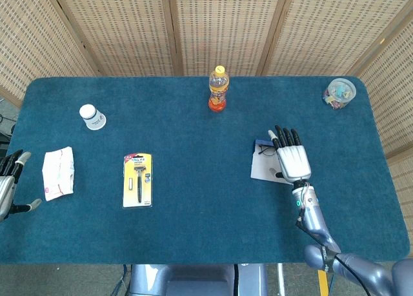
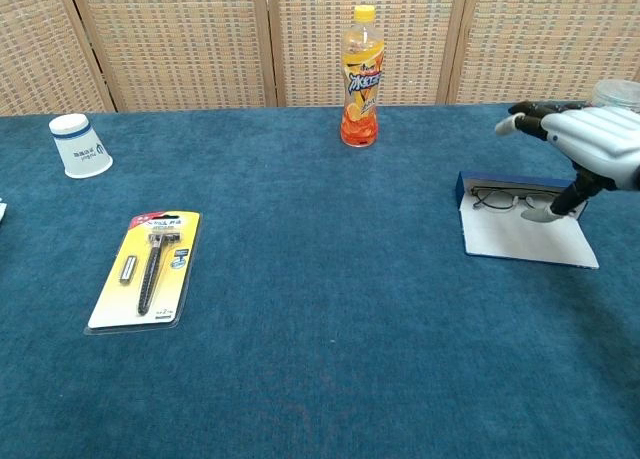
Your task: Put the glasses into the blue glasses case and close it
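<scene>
The blue glasses case [image 2: 520,241] lies open at the right of the table, its pale lid flat toward me. Dark-framed glasses [image 2: 505,196] lie in the blue tray at its far side. In the head view the case [image 1: 263,170] and glasses [image 1: 266,151] sit just left of my right hand [image 1: 292,157]. My right hand [image 2: 588,144] hovers over the right end of the case, fingers spread, thumb pointing down near the right lens, holding nothing. My left hand [image 1: 8,186] hovers open at the table's left edge.
An orange drink bottle [image 2: 361,79] stands at the back centre. A paper cup [image 2: 80,145] lies at the back left, a razor pack [image 2: 148,267] left of centre, and a white packet [image 1: 59,173] near my left hand. A candy jar [image 1: 339,92] stands back right.
</scene>
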Tool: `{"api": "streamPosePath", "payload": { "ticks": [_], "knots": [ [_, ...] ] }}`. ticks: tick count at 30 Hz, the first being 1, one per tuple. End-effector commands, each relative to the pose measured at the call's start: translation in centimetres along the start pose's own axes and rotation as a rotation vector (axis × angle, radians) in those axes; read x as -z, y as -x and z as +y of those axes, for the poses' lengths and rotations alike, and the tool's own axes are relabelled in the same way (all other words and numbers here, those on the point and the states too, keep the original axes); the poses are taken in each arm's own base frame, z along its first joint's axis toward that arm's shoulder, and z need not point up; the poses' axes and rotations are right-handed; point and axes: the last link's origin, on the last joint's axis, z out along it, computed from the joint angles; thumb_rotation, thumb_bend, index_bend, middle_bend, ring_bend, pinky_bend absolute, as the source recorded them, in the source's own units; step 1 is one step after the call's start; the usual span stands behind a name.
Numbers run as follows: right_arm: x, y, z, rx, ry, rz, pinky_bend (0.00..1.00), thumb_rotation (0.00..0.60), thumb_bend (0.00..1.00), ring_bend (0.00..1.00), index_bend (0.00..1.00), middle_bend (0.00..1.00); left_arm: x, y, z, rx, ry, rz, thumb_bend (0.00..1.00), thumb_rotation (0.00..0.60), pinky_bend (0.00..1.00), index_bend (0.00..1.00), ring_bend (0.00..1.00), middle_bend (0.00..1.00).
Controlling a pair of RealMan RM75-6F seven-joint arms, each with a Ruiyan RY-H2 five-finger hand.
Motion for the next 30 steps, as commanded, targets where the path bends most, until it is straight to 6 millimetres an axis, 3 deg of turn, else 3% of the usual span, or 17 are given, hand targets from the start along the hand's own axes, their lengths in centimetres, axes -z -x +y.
{"api": "streamPosePath", "payload": {
  "ticks": [1,9,30],
  "knots": [
    [2.5,0.4,0.0,0.027,-0.039,-0.031,0.05,0.600,0.30,0.00,0.23,0.00,0.1,0.0,0.0,0.000,0.004,-0.001,0.00,0.600,0.00,0.00,0.00,0.00],
    [2.8,2.5,-1.6,0.059,-0.059,-0.041,0.05,0.600,0.31,0.00,0.28,0.00,0.3,0.0,-0.1,0.005,0.003,0.004,0.00,0.600,0.00,0.00,0.00,0.00],
    [1.8,5.4,-2.1,0.185,-0.082,-0.015,0.05,0.600,0.31,0.00,0.28,0.00,0.1,0.1,-0.2,0.003,-0.003,-0.003,0.00,0.600,0.00,0.00,0.00,0.00]
  ]
}}
